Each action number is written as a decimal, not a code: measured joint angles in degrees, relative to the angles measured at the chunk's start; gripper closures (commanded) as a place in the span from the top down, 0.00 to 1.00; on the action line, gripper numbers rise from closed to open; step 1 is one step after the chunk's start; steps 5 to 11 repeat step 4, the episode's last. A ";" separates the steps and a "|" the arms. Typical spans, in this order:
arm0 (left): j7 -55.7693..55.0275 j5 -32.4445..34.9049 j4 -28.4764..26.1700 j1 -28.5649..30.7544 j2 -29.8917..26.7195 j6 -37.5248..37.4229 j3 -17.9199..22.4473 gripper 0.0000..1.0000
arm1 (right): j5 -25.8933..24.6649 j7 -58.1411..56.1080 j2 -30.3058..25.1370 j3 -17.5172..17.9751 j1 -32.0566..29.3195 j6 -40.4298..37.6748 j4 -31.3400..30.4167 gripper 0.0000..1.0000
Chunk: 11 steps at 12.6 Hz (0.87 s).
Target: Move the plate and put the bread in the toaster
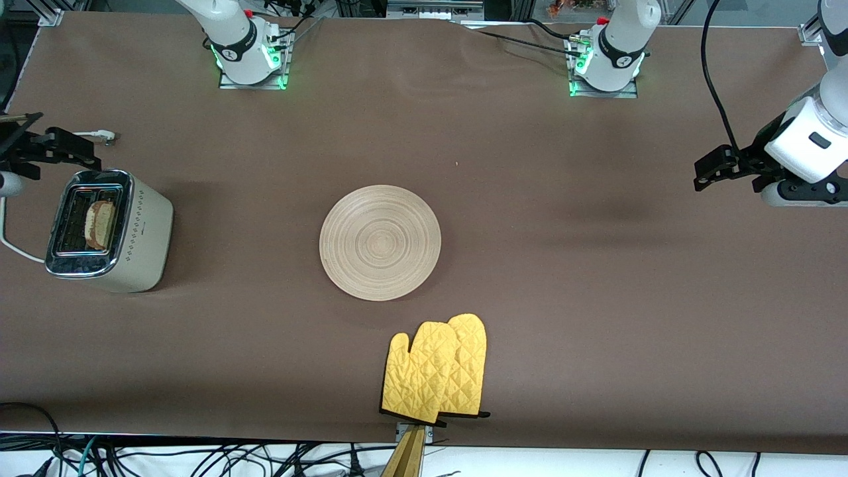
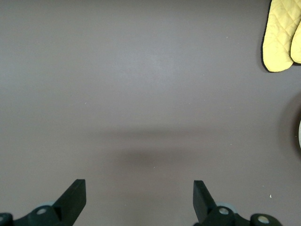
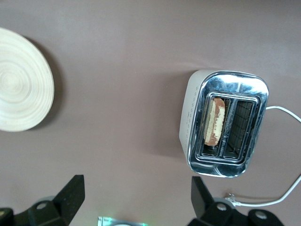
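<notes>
The cream-white toaster (image 1: 126,232) stands at the right arm's end of the table. The bread (image 1: 100,224) stands upright in one of its slots. The toaster also shows in the right wrist view (image 3: 193,117), with the bread (image 3: 215,121) in the slot. The round wooden plate (image 1: 379,242) lies bare at the table's middle and shows in the right wrist view (image 3: 21,87). My right gripper (image 1: 73,147) is open and empty, in the air beside the toaster; its jaws (image 3: 136,197) stand wide apart. My left gripper (image 1: 712,171) is open and empty over bare table at the left arm's end (image 2: 139,197).
A pair of yellow oven mitts (image 1: 437,371) lies near the table's front edge, nearer to the camera than the plate, and shows in the left wrist view (image 2: 281,35). The toaster's white cord (image 3: 282,188) trails on the table beside it.
</notes>
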 measured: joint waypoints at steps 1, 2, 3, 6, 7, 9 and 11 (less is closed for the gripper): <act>0.00 0.00 0.01 0.01 0.00 -0.02 0.00 1.00 | -0.18 1.24 -2.88 0.83 -0.44 3.71 -4.96 1.00; 0.00 0.00 0.02 0.01 0.01 -0.04 0.00 1.00 | -0.23 1.29 -5.33 0.96 -0.67 6.65 -9.41 1.00; 0.00 0.00 0.02 0.01 0.01 -0.05 0.00 1.00 | -0.27 0.84 -6.89 0.94 -0.96 8.14 -12.28 1.00; 0.00 0.00 0.02 0.01 0.01 -0.06 0.00 1.00 | -0.28 0.44 -7.74 0.92 -1.27 8.98 -13.81 1.00; 0.00 0.00 0.02 0.01 0.01 -0.06 0.00 1.00 | -0.28 0.44 -7.74 0.92 -1.27 8.98 -13.81 1.00; 0.00 0.00 0.02 0.01 0.01 -0.06 0.00 1.00 | -0.28 0.44 -7.74 0.92 -1.27 8.98 -13.81 1.00; 0.00 0.00 0.02 0.01 0.01 -0.06 0.00 1.00 | -0.28 0.44 -7.74 0.92 -1.27 8.98 -13.81 1.00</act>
